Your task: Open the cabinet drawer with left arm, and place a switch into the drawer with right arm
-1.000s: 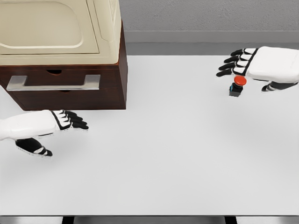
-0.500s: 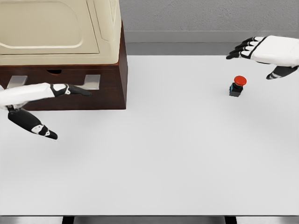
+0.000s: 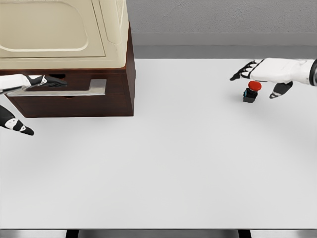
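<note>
Your left robot hand (image 3: 29, 82) sits at the front of the dark brown wooden cabinet (image 3: 101, 94), its black fingers laid along the flat silver bar handle (image 3: 74, 88) of the drawer (image 3: 79, 103). Whether they have actually closed around the bar you cannot tell from the head view; the thumb hangs apart below. The handle's long axis runs left to right, so the pull must come straight toward you, and the drawer looks shut.

The small black switch with a red round button (image 3: 252, 90) stands on the white worktop (image 3: 173, 163), well apart from the cabinet on the right side. Your right robot hand (image 3: 262, 74) hovers just above and behind it, fingers extended and holding nothing, clearly the nearer hand.
</note>
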You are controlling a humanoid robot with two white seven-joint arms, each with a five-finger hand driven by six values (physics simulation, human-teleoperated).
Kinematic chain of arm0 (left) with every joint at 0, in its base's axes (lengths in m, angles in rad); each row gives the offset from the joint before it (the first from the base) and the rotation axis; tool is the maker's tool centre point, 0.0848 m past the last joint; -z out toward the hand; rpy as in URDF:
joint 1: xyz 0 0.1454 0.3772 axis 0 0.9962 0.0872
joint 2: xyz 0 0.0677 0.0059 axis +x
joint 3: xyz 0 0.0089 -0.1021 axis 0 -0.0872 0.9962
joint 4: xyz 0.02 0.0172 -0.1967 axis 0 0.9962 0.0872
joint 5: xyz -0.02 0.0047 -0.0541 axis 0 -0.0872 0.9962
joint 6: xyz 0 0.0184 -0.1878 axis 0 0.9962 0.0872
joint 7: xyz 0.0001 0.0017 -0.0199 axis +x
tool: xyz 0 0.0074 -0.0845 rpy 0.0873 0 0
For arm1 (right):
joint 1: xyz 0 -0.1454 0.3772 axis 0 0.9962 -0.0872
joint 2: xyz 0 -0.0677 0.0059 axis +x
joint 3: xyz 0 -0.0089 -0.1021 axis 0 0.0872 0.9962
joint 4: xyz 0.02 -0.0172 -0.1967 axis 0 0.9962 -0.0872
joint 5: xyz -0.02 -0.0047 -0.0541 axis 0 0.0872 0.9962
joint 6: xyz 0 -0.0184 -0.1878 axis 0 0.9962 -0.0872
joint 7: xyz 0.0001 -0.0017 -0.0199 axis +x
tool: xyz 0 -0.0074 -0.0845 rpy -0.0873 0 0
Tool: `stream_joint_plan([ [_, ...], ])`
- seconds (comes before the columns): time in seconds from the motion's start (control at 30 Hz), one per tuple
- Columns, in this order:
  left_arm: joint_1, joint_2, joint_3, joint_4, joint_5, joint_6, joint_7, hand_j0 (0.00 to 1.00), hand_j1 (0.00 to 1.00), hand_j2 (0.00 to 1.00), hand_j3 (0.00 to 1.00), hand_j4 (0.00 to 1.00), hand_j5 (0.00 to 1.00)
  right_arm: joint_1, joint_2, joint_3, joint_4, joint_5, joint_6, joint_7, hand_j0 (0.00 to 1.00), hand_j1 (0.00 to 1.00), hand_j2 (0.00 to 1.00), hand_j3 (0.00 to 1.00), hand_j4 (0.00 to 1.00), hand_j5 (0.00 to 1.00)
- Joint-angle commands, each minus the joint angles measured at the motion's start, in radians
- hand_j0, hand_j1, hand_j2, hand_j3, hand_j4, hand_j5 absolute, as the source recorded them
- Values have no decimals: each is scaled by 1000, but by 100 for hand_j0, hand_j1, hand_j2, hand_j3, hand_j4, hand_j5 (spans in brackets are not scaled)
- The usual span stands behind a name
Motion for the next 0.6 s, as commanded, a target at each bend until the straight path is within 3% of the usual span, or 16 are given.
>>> stream_joint_plan([
  [0.0, 0, -1, 1, -1, -8, 20, 0, 100, 100, 100, 100, 100, 100, 0, 2, 6, 34, -4, 3, 0, 100, 100, 100, 100, 100, 100],
  [0.13, -14, -34, 1, 1, -31, 58, 0, 100, 100, 100, 100, 100, 100, 0, 4, 7, 57, -2, 3, 0, 100, 100, 100, 100, 100, 100],
  [0.57, -14, -34, 3, 54, -65, 118, 0, 100, 100, 100, 100, 100, 100, -54, 71, 42, 183, 47, 3, 0, 100, 100, 100, 100, 100, 100],
])
